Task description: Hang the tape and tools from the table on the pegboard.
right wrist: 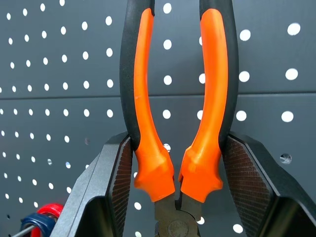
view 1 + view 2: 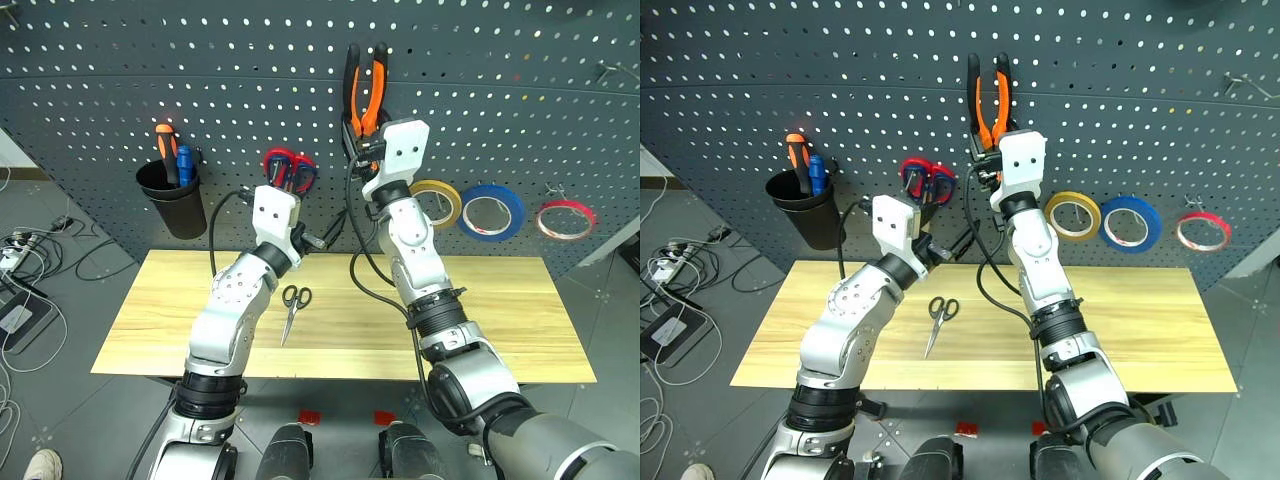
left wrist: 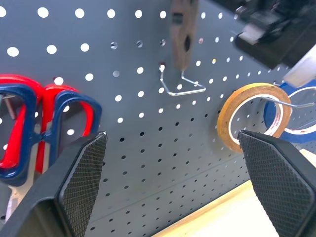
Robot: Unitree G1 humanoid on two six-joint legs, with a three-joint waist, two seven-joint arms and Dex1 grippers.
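Pliers held up against the pegboard
Right gripper (image 1: 175,190) clamps orange-and-black-handled pliers (image 2: 366,92) upper centre before the dark perforated pegboard (image 2: 500,90); left gripper (image 3: 173,168) gapes wide; no writing legible.

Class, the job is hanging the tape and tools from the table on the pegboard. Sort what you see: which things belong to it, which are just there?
Job:
pliers in the right claw
black-handled scissors
table
pegboard

Just there:
red tape
yellow tape
blue tape
red-handled scissors
black cup
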